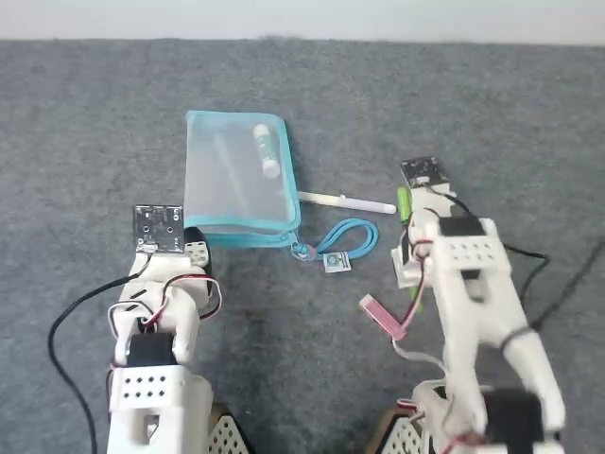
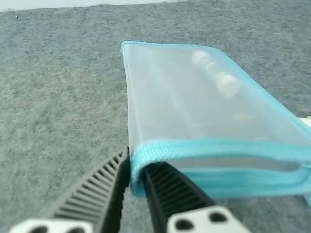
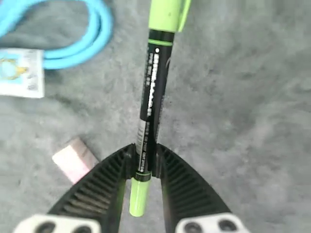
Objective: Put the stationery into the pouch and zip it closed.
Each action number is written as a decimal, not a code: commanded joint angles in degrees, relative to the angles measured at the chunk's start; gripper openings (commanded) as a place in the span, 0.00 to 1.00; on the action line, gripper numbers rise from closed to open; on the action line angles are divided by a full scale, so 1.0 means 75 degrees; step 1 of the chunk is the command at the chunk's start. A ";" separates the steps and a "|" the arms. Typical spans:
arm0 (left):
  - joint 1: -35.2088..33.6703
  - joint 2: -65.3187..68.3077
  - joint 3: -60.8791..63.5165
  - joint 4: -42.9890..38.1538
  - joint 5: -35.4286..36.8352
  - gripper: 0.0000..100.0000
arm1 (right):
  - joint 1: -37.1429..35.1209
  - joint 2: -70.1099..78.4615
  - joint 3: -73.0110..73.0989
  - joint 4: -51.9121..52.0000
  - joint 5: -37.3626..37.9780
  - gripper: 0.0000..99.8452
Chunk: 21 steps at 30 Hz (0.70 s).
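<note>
The left pincer (image 2: 135, 167) was clamped on the lower left corner of the pouch (image 2: 204, 107), at its blue zip edge. The right pincer (image 3: 145, 156) was closed on a green and black marker (image 3: 154, 87). In the high view the pouch lay at upper centre, its near edge held up, with a white stick (image 1: 266, 149) inside. A white pen (image 1: 345, 201) lay just beside its right edge, and a pink eraser (image 1: 383, 317) lay right of centre on the grey surface (image 1: 95, 113).
</note>
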 commanded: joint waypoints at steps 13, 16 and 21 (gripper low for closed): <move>0.1020 0.0094 -0.0217 -0.0234 0.0164 0.01 | -0.3616 -0.2925 -0.0469 0.1893 0.1747 0.01; 0.1020 0.0094 -0.0217 -0.0234 0.0152 0.01 | -0.3804 -0.2163 -0.0844 0.1846 0.1547 0.01; 0.1020 0.0094 -0.0205 -0.0234 0.0141 0.01 | -0.3851 -0.0932 -0.1852 0.1905 0.1465 0.01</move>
